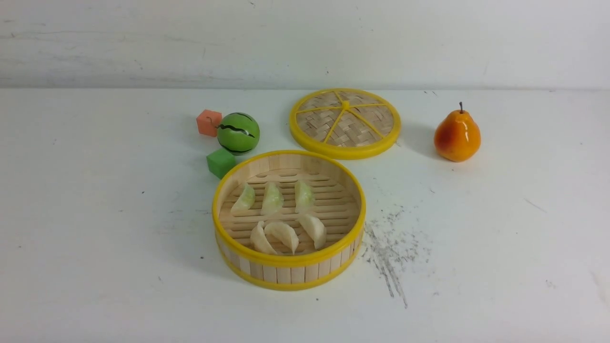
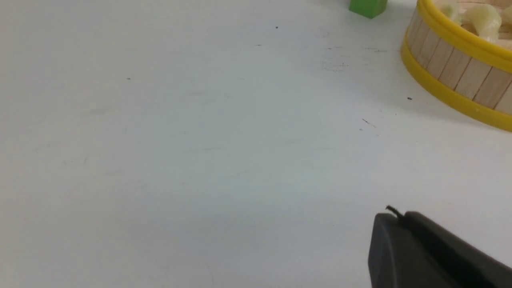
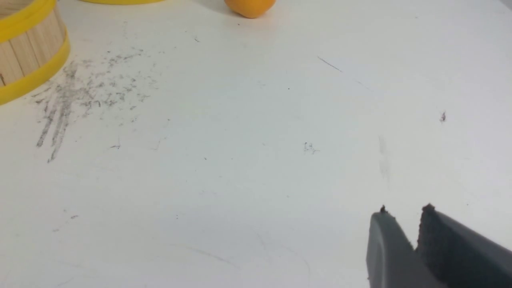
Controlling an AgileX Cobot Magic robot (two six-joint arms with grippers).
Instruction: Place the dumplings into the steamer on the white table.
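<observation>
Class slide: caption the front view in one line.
Six dumplings lie in the steamer on the white table.

Wide bare table (image 1: 95, 228) lies left, right and in front of the steamer (image 1: 289, 267). Behind it crowd a green cube (image 1: 220, 162), watermelon ball (image 1: 238, 133), orange cube (image 1: 208, 122) and lid (image 1: 345, 123); a pear (image 1: 456, 136) stands apart, far right.

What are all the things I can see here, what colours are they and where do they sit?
dumplings: six, three pale green and three cream, inside the steamer
steamer: one, bamboo with yellow rims, middle of the white table
lid: one, woven with yellow rim, behind the steamer
watermelon ball: one, green, behind-left of the steamer
cubes: one orange, one green, by the ball
pear: one, orange-yellow, far right
left pincer: dark, shut, empty
right pincer: dark, slightly apart, empty
</observation>
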